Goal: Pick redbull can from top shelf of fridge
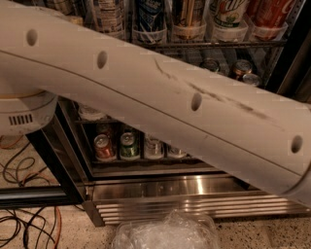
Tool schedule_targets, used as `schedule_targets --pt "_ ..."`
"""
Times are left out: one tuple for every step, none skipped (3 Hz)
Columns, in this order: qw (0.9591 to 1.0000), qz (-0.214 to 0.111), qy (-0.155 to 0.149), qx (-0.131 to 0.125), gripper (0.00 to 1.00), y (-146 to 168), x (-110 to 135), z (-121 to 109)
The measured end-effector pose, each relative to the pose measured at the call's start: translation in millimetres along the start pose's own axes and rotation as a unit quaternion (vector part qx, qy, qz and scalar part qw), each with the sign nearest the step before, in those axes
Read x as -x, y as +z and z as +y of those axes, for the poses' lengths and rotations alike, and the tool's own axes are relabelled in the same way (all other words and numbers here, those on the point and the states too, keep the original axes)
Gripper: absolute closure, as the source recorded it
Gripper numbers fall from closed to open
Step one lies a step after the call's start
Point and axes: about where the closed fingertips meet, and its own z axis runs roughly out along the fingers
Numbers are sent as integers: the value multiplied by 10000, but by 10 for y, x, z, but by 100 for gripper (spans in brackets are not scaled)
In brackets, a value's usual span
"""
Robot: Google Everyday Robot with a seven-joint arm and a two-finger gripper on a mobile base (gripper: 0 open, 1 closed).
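My white arm link point(160, 102) crosses the whole view from upper left to lower right and hides much of the fridge point(194, 187). The gripper is out of view. Behind the arm, the top shelf point(218, 44) is a dark wire rack with tall cans in clear trays. A slim can with blue and silver patches point(148, 14), which looks like the redbull can, stands there. Only its lower part shows. Beside it stand a pale printed can point(108, 14), a green-and-white can point(228, 12) and a red can point(269, 14).
Short cans sit on the bottom rack: red point(103, 147), green point(129, 146), silver point(153, 147). Can tops point(240, 68) show on a middle rack. The black door frame point(46, 146) is at the left, cables point(24, 228) lie on the floor, and crumpled clear plastic point(165, 233) lies below the steel grille point(194, 206).
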Motion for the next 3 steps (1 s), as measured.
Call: schedule_targets --pt "10000 -5 -15 -4 40 142 -14 -22" --pt "10000 -52 -68 -39 40 263 18 -51" --pt "9999 -86 -107 -70 40 367 37 -76"
